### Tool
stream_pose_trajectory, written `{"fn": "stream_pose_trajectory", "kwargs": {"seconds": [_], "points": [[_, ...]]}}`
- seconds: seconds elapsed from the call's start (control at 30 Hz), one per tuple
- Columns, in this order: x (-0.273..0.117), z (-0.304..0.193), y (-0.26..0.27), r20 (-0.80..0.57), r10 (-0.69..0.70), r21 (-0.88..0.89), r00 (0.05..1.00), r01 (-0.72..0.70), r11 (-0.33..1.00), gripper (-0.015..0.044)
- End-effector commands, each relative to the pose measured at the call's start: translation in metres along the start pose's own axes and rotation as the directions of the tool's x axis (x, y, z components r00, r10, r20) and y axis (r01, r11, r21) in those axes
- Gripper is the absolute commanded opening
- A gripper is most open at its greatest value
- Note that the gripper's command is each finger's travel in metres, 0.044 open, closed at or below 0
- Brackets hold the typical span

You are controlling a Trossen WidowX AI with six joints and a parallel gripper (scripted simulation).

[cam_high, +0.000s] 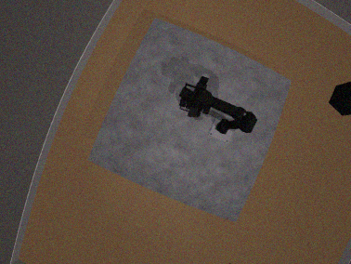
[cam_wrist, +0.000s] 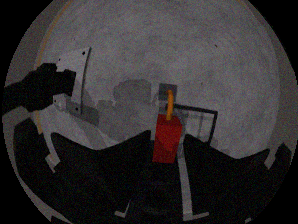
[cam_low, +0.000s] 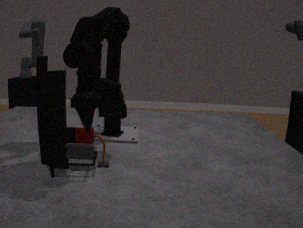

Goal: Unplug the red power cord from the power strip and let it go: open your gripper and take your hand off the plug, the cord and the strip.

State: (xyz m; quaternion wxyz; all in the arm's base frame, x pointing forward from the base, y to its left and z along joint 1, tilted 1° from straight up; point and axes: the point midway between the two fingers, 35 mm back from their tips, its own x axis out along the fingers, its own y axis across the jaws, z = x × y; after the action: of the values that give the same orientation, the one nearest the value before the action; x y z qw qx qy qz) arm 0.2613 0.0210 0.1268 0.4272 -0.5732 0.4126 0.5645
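I see the hand (cam_low: 87, 120) hanging point-down right over the plug (cam_low: 84, 136). The plug sits in the power strip (cam_low: 81, 152), on the table (cam_low: 192, 168). The cord (cam_low: 102, 148) loops just right of the plug; the arm base plate (cam_low: 122, 136) lies behind.

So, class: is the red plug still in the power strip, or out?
Still in. The red plug sits against the power strip; the end effector hovers over it, partly open, holding nothing.
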Motion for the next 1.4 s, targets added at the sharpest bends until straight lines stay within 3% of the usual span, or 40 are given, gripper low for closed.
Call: {"fn": "stream_pose_trajectory", "kwargs": {"seconds": [0.0, 0.3, 0.43, 0.7, 1.37], "points": [[0.001, -0.001, 0.000, 0.004, -0.002, -0.006, 1.000, 0.002, 1.000, 0.0160], [0.012, -0.001, 0.000, 0.004, -0.002, -0.006, 1.000, 0.002, 1.000, 0.0160], [0.009, -0.002, 0.000, 0.000, 0.000, -0.001, 1.000, 0.000, 1.000, 0.0055], [0.009, -0.002, 0.000, 0.000, 0.000, -0.001, 1.000, 0.000, 1.000, 0.0002], [0.009, 0.027, -0.003, 0.004, -0.001, -0.002, 1.000, 0.001, 1.000, 0.0000]]}}
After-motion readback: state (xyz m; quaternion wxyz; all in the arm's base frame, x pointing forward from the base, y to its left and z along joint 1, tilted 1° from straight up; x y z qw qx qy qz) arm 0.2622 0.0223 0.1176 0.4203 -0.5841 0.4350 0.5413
